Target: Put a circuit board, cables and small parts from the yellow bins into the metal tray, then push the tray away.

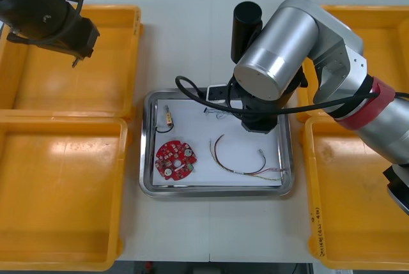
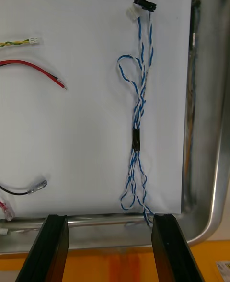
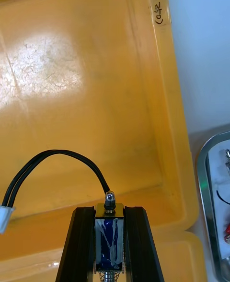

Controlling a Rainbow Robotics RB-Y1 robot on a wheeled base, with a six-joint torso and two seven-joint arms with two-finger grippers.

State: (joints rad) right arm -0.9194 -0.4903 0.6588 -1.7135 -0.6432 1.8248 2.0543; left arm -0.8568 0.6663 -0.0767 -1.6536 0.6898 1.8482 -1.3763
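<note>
Right gripper (image 2: 109, 217) stood open over metal tray (image 2: 211, 167), blue-white cable (image 2: 138, 119) lay beneath: likely deposited. Left gripper (image 3: 109, 210) clamped small metal part (image 3: 109, 227) above far-left yellow bin (image 3: 72, 71), presumably tray-bound.

The metal tray (image 1: 289, 159) showed a bright, mirror-shiny rim around a matt white lining (smooth, like paper), while the yellow bins (image 1: 64, 178) were glossy plastic, finely scratched on their floors. The small metal part (image 3: 109, 229) looked polished, with a glossy blue wrap, between the left gripper's (image 3: 109, 212) matt black fingers (image 3: 79, 243).
</note>
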